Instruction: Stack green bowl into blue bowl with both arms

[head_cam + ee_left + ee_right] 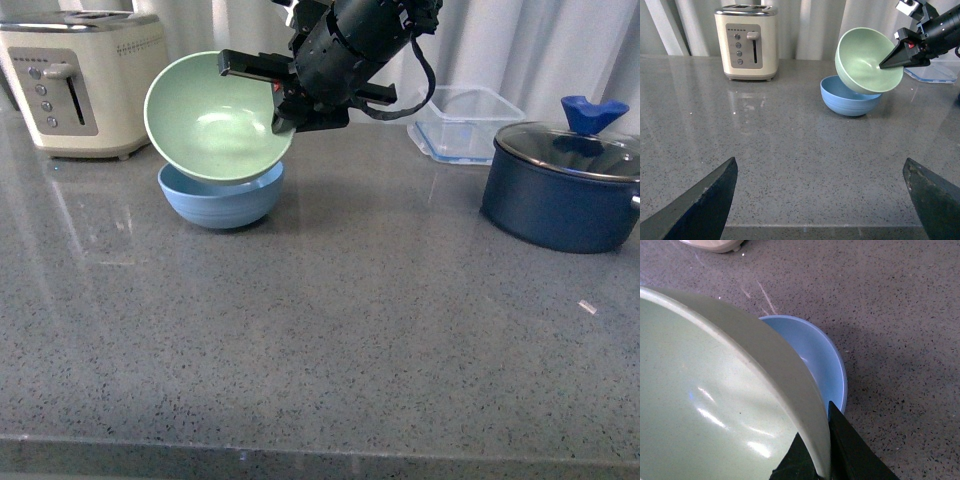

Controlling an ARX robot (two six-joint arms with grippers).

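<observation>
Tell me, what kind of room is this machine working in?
Probably a kitchen, or a mock-up: a cream toaster, a lidded navy pot and a green bowl over a speckled grey countertop.

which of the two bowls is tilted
The green bowl, gripped at its rim in the jaws of the right gripper and tipped steeply; the blue bowl below it sits level on the counter.

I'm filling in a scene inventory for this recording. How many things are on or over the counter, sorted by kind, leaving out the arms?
Bowls: 2 (green bowl, held tilted over the blue bowl)
Toaster: 1
Clear square container: 1
Navy lidded pot: 1
Total: 5
</observation>
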